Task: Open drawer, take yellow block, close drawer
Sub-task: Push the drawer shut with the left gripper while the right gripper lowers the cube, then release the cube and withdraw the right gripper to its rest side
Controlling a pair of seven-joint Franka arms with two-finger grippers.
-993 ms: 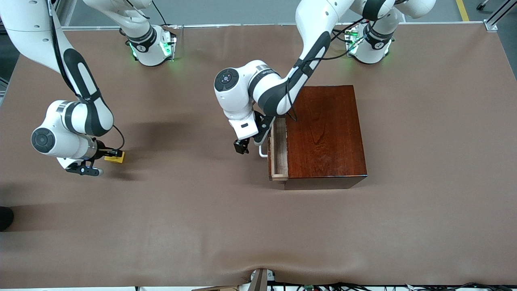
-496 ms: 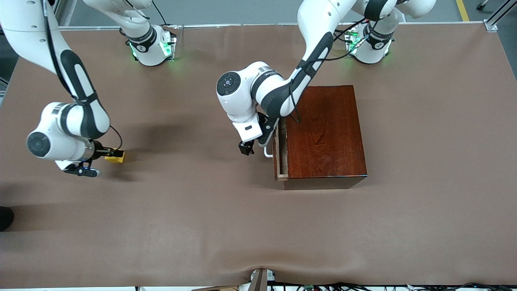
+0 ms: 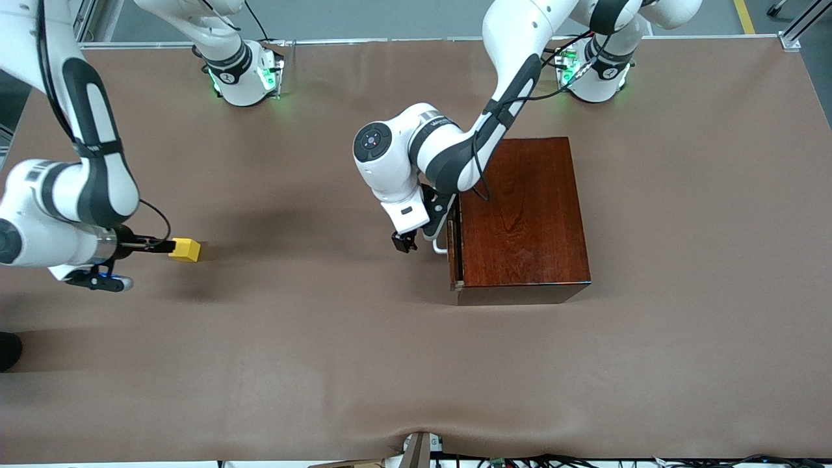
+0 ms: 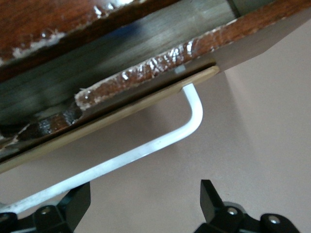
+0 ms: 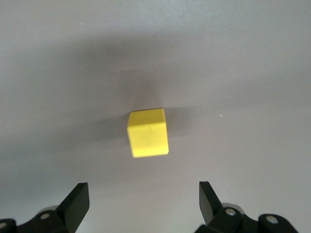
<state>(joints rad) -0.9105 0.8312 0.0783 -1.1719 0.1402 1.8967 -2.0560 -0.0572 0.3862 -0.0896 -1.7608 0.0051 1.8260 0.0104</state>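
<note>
A matte brown surface (image 3: 364, 364) fills the frame, wrinkled at its lower edge; grey floor shows along the top, where the two arm bases stand. Right of centre sits a glossy reddish-brown wooden box (image 3: 526, 214) with visible grain. Its drawer (image 3: 454, 250) is almost fully in, showing only a thin pale-wood strip, and its white U-shaped bar handle (image 3: 441, 247) projects from the front; in the left wrist view the lacquered edge looks chipped. The left hand (image 3: 404, 242) sits just in front of the handle, fingers (image 4: 214, 201) spread and holding nothing. At centre left of the frame the yellow block (image 3: 185, 249), a small matte cube, rests on the surface. The right hand (image 3: 153, 246) is well above it, fingers spread and not touching the block.
</note>
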